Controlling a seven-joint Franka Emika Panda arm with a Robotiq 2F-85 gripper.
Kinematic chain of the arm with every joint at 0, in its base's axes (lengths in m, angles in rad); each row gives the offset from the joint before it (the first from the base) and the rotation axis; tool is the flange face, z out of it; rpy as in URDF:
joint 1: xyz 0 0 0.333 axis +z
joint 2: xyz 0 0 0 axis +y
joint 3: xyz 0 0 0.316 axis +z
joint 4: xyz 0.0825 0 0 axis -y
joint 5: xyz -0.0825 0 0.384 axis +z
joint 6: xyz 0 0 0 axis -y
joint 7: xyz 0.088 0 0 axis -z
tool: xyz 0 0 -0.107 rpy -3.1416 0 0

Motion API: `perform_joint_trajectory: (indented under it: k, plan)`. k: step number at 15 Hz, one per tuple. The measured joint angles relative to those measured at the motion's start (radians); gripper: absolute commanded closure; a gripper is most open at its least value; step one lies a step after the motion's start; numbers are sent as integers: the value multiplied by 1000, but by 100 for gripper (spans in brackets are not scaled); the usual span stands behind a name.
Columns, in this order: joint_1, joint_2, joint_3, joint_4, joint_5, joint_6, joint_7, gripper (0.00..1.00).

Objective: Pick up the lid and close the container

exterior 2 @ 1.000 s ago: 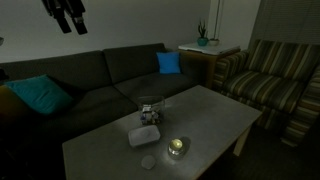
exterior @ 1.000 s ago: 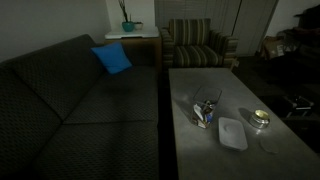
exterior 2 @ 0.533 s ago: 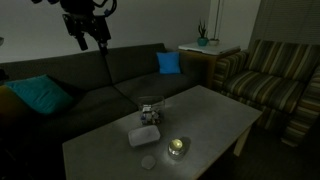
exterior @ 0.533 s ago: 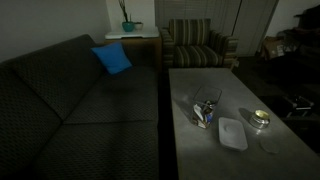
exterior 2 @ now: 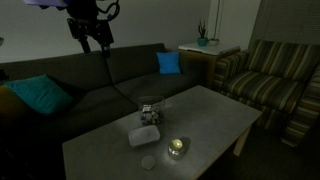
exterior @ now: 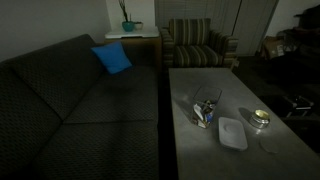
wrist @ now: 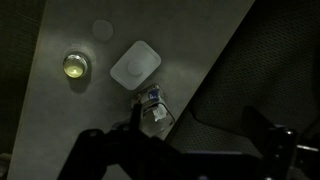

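The whitish lid (exterior: 233, 132) (exterior 2: 144, 136) (wrist: 136, 66) lies flat on the grey coffee table (exterior 2: 215, 115), right beside the container. The container (exterior: 206, 110) (exterior 2: 150, 113) (wrist: 155, 108), a small clear tub with blue and dark contents, stands uncovered at the table edge nearest the sofa. High over the gap between table and sofa hangs my gripper (exterior 2: 95, 44), well away from both, open and holding nothing. In the wrist view its dark fingers (wrist: 130, 140) frame the bottom, with the container just off the left finger. The gripper is out of sight in the exterior view that looks down the table.
A small round shiny tin (exterior 2: 177, 147) (wrist: 75, 66) sits near the lid, and a flat round disc (exterior 2: 148, 162) (wrist: 102, 29) lies beyond it. A dark sofa (exterior 2: 90, 85) with blue cushions (exterior 2: 169, 62) runs along the table. A striped armchair (exterior 2: 270, 85) stands at its end.
The arm has swung rightward and slightly down in the exterior view that shows it, bringing the gripper further into the picture. The jaws stayed open. The table objects have not moved.
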Motion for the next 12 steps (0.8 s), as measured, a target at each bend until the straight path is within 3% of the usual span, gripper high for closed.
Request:
perform_joint_trajectory:
  k: [5,12]
  plan:
    - [-2,39,1,10,-89,88,44,0]
    - [5,288,-29,174,-341,163,166,0]
